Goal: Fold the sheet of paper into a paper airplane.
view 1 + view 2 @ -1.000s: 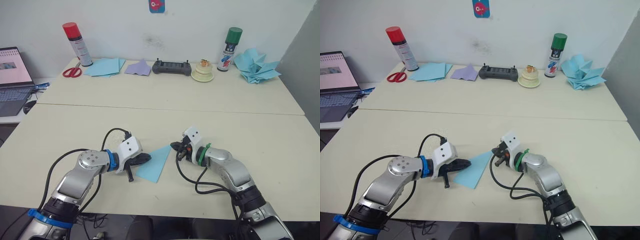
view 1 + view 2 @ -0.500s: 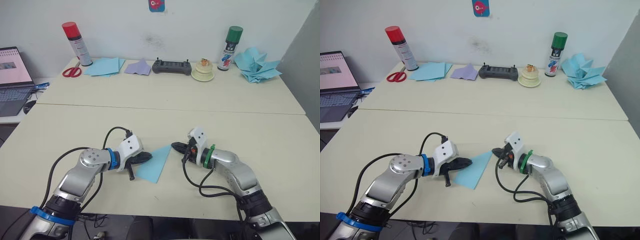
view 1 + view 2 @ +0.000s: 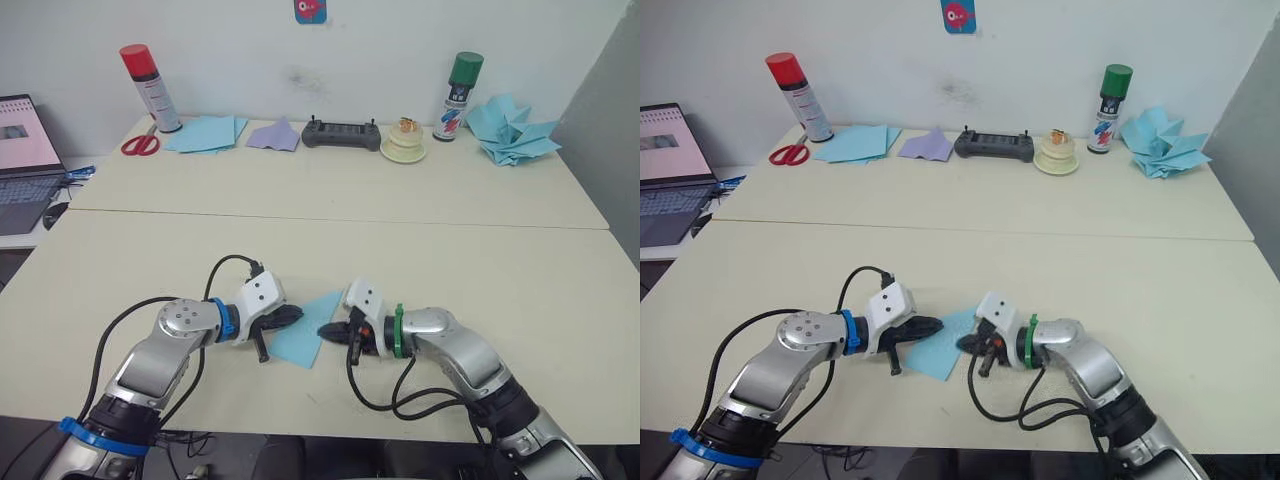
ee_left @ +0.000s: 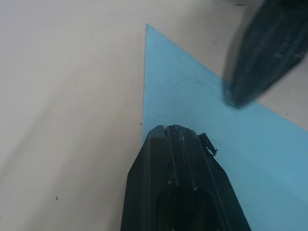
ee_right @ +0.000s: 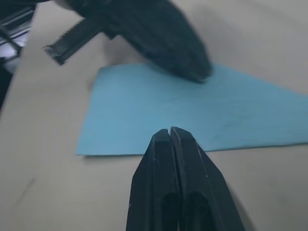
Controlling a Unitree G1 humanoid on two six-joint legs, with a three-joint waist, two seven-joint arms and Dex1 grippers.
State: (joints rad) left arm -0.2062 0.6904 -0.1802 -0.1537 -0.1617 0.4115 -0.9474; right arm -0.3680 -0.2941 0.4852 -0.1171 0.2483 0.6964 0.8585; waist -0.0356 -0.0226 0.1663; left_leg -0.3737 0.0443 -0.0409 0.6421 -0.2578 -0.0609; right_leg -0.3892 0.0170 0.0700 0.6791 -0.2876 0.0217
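The sheet of paper [image 3: 300,338] is a light-blue piece folded to a wedge, lying flat on the near part of the cream table [image 3: 470,250], its point aimed away from me. My left gripper [image 3: 296,315] is shut and its tip [image 4: 172,130] rests on the sheet's left side. From the right, my right gripper [image 3: 326,332] comes in shut, its tip [image 5: 171,131] low at the sheet's right edge. The two tips are close together over the paper [image 5: 144,106].
Along the back edge stand a red-capped spray can [image 3: 138,88], scissors [image 3: 140,146], a stack of light-blue sheets [image 3: 205,133], a lavender dart [image 3: 275,136], a black controller [image 3: 341,134], a cream dish [image 3: 404,146], a green-capped can [image 3: 455,97] and a heap of blue darts [image 3: 510,130]. A laptop [image 3: 22,150] sits far left.
My right gripper has swung left and nearer, from beside the sheet's far point to its right edge close to the left gripper. The left gripper and the sheet have stayed put.
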